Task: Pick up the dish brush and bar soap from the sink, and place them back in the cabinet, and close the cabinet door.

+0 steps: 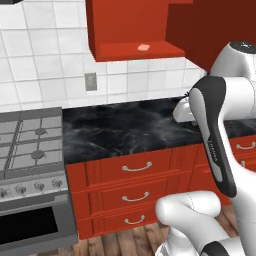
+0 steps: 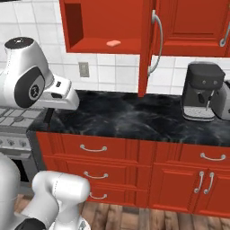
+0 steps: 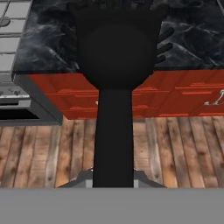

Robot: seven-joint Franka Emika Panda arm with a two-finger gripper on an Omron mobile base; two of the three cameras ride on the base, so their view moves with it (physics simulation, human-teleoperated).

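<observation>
In the hand view the black dish brush (image 3: 114, 57) looms close, its thin handle rising from the bottom and its round bristly head pointing up. My gripper (image 3: 113, 178) is shut on the handle's lower end. From the right base view my hand (image 2: 63, 95) hangs over the left end of the counter, below the cabinet, with the brush's thin dark shape (image 2: 49, 115) under it. The red cabinet (image 2: 105, 22) is open, and the salmon-pink bar soap (image 2: 113, 43) (image 1: 144, 47) lies on its shelf. The cabinet door (image 2: 144, 54) stands swung out, edge-on. The sink is out of view.
A black marble counter (image 2: 134, 117) runs over red drawers (image 2: 93, 148). A gas stove (image 1: 30, 145) stands at the left. A coffee machine (image 2: 201, 92) sits on the counter at the right. A closed red cabinet (image 2: 188, 22) hangs to the right of the open door. The floor is wood.
</observation>
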